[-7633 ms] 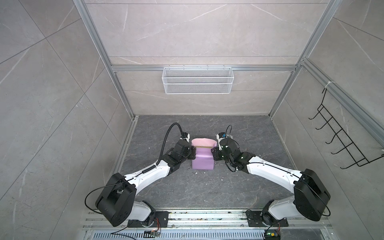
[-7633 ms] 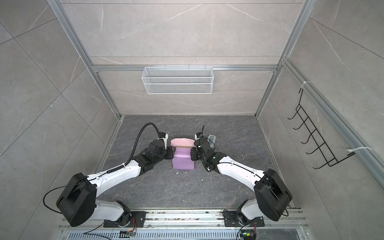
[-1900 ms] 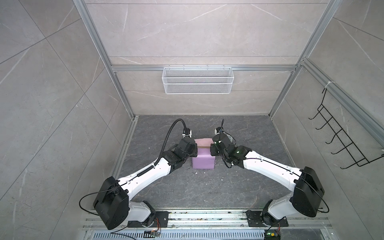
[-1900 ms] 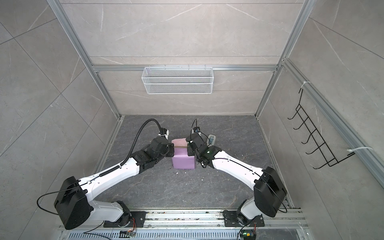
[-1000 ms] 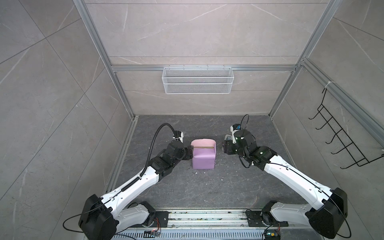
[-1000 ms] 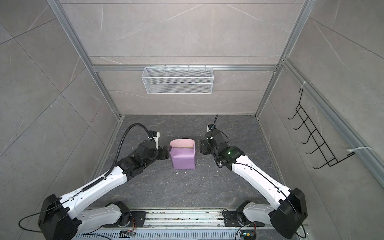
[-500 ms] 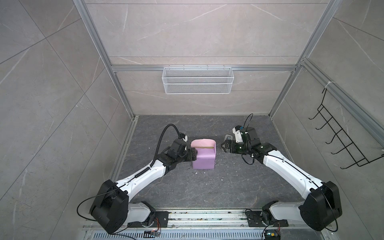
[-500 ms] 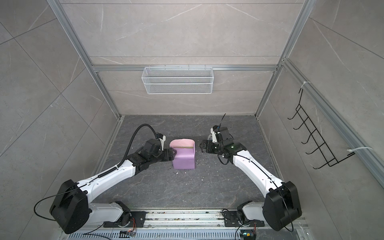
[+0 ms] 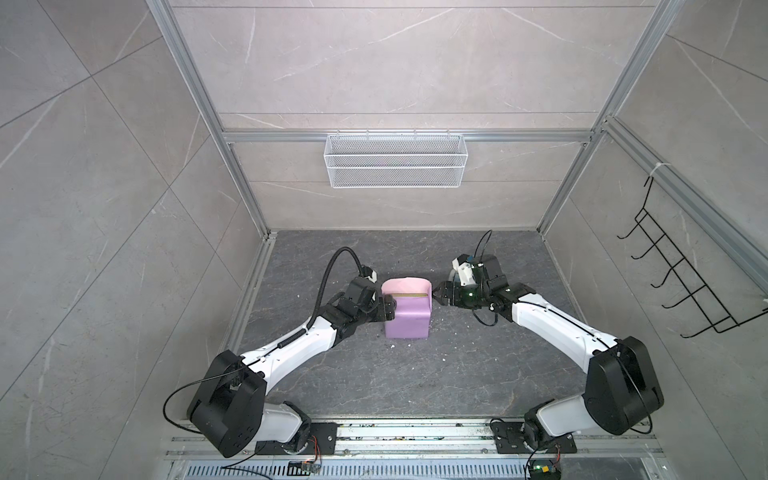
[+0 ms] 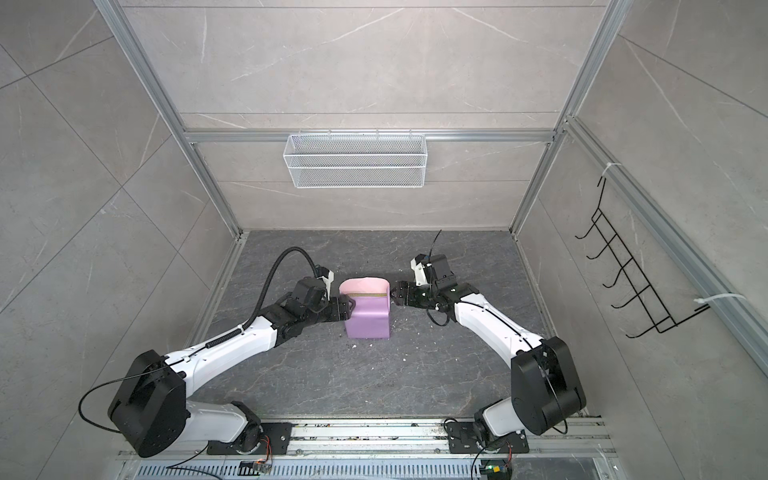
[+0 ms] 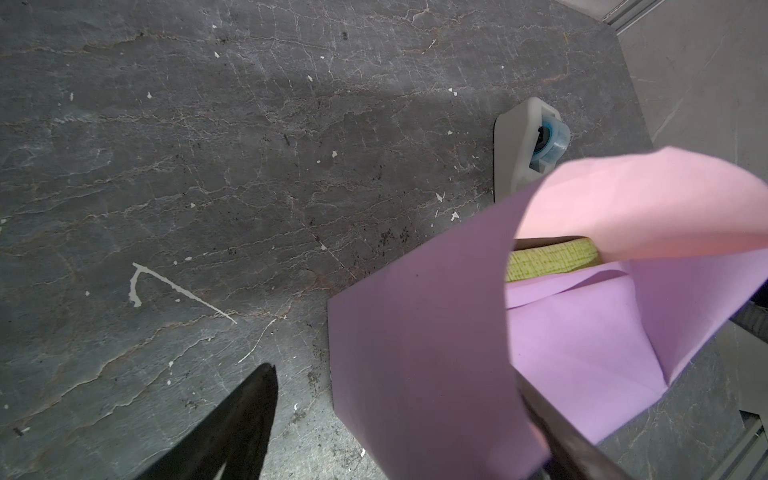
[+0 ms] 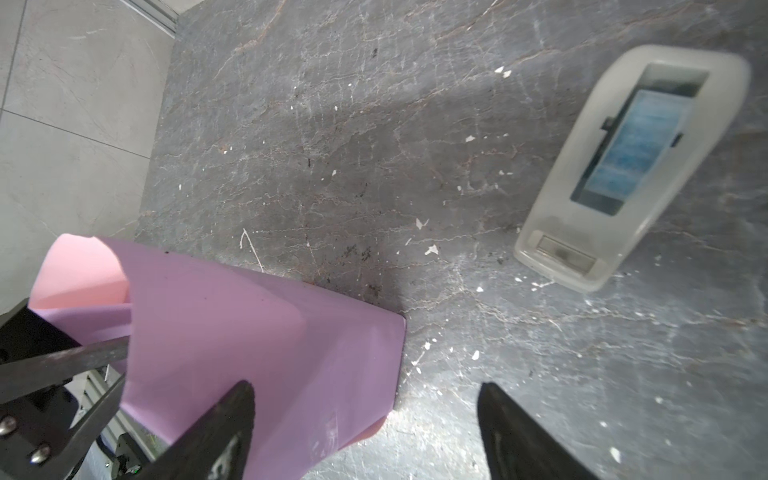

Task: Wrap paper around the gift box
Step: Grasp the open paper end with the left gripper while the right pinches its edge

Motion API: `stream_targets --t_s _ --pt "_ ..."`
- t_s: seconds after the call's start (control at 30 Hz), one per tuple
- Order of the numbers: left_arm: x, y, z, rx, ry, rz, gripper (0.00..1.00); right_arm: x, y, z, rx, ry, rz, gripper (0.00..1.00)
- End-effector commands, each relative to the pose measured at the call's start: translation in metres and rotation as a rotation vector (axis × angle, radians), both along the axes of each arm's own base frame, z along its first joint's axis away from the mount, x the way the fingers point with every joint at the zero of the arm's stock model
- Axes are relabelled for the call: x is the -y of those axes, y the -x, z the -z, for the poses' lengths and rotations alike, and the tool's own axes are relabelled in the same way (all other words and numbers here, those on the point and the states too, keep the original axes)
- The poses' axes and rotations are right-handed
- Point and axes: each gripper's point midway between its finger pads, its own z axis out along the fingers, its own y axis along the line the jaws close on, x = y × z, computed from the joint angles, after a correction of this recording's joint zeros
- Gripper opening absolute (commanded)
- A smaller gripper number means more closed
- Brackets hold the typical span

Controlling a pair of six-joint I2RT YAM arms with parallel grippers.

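The left pincer is found wide, with a standing lilac side flap of the paper lying unclamped between its fingers. The right pincer is also wide and empty, its tips just beside the opposite flap; contact cannot be confirmed. The gift box sits between the 2 pincers, covered except for 1 olive strip under the raised pink edge. The step is judged to be folding in the end flaps. Both flaps should be pressed inward at the top of the box, the right one first. Creases should be set before tape is sought from the dispenser beyond the right pincer.
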Motion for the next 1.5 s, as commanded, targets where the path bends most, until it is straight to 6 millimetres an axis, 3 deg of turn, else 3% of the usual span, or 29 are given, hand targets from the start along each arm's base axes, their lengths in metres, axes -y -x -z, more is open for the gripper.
stream_targets --t_s 0.0,0.53,0.97,1.23,1.47 --pt "0.001 -0.006 -0.002 0.017 -0.002 -0.014 0.81 -0.011 0.002 0.001 -0.007 -0.043 -0.026 0.85" --pt "0.000 -0.006 -0.003 0.023 0.001 -0.018 0.81 -0.030 0.003 0.006 -0.022 -0.070 -0.057 0.82" --pt "0.000 -0.005 -0.002 0.023 0.001 -0.015 0.81 -0.051 -0.008 0.014 -0.034 -0.092 -0.066 0.80" --pt "0.001 -0.005 -0.002 0.026 0.003 -0.012 0.81 -0.055 -0.013 0.015 -0.038 -0.109 -0.057 0.79" --pt "0.001 -0.005 -0.003 0.028 0.002 -0.010 0.80 -0.048 -0.008 0.001 -0.031 -0.160 -0.075 0.79"
